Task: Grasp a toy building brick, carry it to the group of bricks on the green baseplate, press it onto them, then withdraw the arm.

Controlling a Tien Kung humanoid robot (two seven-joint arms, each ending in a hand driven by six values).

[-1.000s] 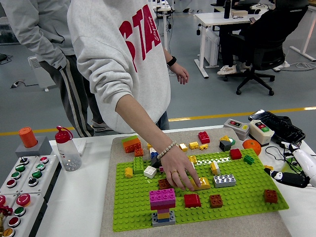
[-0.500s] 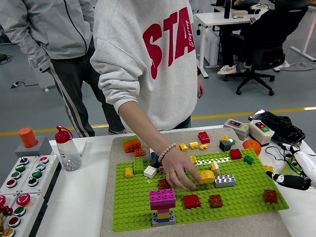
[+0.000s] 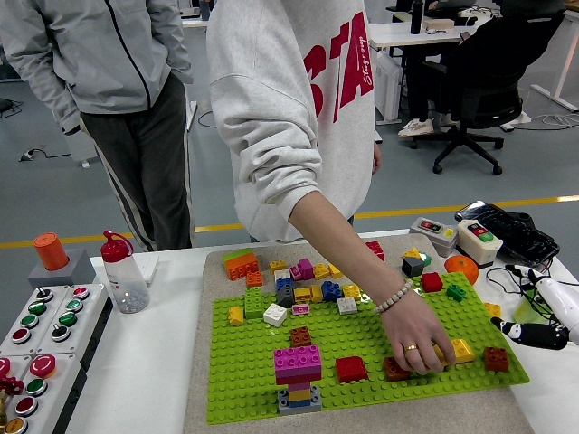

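Bricks sit on the green plate [image 3: 244,380]; a person's hand [image 3: 418,342] moves them. My right robot hand [image 3: 543,333] waits beside it, holding nothing. Next, grab one.

A robotics lab set up in an open office. At nine o'clock on the white bench [image 3: 136,362] sits a panel of red and green push-buttons [image 3: 41,339]; at three o'clock, button boxes [image 3: 477,240] and a tangle of cables [image 3: 516,271]. Beyond, at one o'clock, stand white desks [image 3: 407,36] and a black swivel chair [image 3: 466,108] on grey floor with a yellow line [image 3: 470,207] — a workplace, not a home.
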